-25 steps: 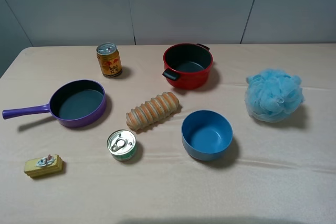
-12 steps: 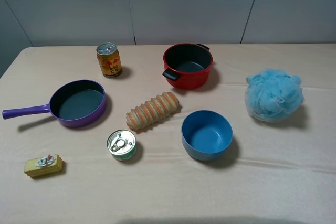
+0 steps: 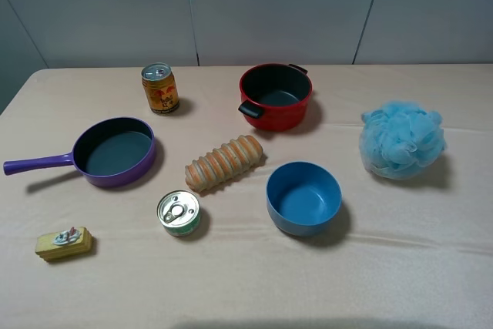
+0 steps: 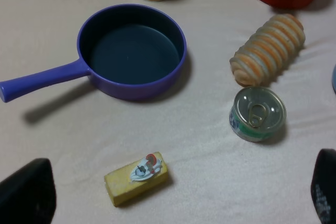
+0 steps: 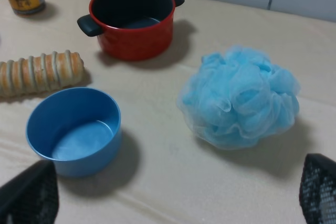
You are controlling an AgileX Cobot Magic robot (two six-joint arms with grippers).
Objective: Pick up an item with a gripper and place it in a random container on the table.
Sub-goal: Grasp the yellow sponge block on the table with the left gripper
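The yellow cake-slice block (image 3: 63, 243) lies at the front left of the beige table (image 3: 246, 283), with a grey-white and red decoration on top. It also shows in the left wrist view (image 4: 136, 178), between and just beyond the wide-apart dark fingers of my left gripper (image 4: 176, 195), which is open and empty above the cloth. The blue bowl (image 3: 303, 197) stands empty right of centre and shows in the right wrist view (image 5: 74, 130). My right gripper (image 5: 173, 192) is open and empty, with the bowl off to one side. Neither gripper shows in the exterior view.
A purple frying pan (image 3: 115, 152) lies behind the block, with its handle to the left. A green-labelled tin (image 3: 179, 213), a bread loaf (image 3: 224, 162), a red pot (image 3: 275, 96), a drink can (image 3: 159, 88) and a blue bath puff (image 3: 402, 139) stand around.
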